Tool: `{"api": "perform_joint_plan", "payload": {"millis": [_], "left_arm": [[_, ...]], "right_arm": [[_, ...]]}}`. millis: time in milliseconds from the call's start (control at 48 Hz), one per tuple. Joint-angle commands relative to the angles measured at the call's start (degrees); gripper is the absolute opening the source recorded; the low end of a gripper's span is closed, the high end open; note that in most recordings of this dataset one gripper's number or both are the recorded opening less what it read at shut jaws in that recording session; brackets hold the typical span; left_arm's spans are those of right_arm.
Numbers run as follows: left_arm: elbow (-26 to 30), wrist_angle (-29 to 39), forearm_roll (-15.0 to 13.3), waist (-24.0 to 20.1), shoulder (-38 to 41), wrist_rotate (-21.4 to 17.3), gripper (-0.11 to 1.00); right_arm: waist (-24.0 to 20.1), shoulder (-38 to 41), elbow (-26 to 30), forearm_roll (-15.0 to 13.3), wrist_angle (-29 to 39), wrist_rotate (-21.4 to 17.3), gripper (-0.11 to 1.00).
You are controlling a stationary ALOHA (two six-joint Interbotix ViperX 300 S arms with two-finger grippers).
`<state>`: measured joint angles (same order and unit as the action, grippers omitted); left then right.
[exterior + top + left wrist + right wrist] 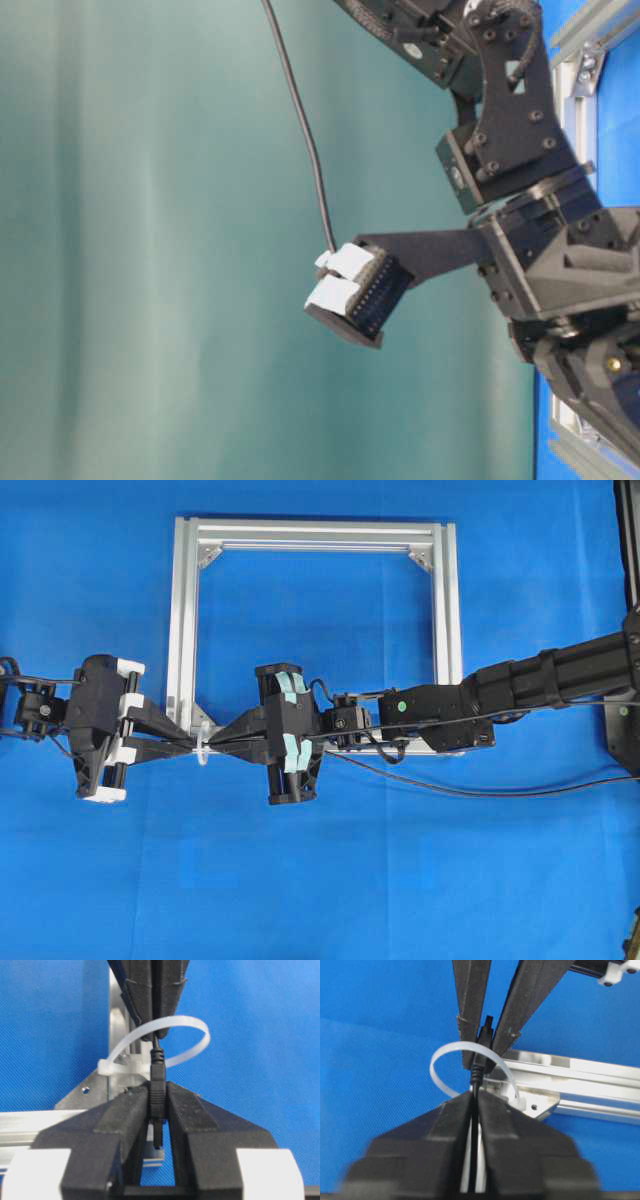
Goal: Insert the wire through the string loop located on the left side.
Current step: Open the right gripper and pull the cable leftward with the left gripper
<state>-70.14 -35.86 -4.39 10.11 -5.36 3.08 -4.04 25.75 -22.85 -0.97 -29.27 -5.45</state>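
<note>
At the frame's lower-left corner, both claws are meeting nose to nose at the string loop (203,751). Wire (480,788) is passing through it: the left wrist view is showing the plug end already on the near side of the loop, and the left claw (158,1105) is clamped on the plug body. Right claw (475,1110) is also closed on the wire, just behind the loop, so this looks like a handover mid-pass. To do it well: right claw needs to be letting go before the left starts pulling, otherwise the 2 are fighting over the same short span and the loop is taking the load. Pull should be running straight along the wire's axis, away from the loop's centre, so the plug shoulder isn't snagging the band. Room: the aluminium frame (184,630) and its corner bracket are sitting right behind the loop, so no sideways swing toward them. Blue surface (320,880) on the left is open for retreat. Slack wire is trailing loosely to the right, so nothing seems to be holding it back.
</note>
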Motion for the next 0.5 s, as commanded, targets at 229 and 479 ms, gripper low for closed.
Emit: {"api": "perform_joint_plan", "payload": {"millis": [229,479], "left_arm": [[0.26,-0.18,0.09,-0.18,-0.79,0.00,0.07],[-0.09,0.09,0.09,-0.35,-1.49,0.00,0.07]], "right_arm": [[-0.79,-1.67,-0.53,1.05,0.97,-0.09,0.86],[-0.79,-1.76,-0.79,1.32,0.62,0.00,0.96]]}}
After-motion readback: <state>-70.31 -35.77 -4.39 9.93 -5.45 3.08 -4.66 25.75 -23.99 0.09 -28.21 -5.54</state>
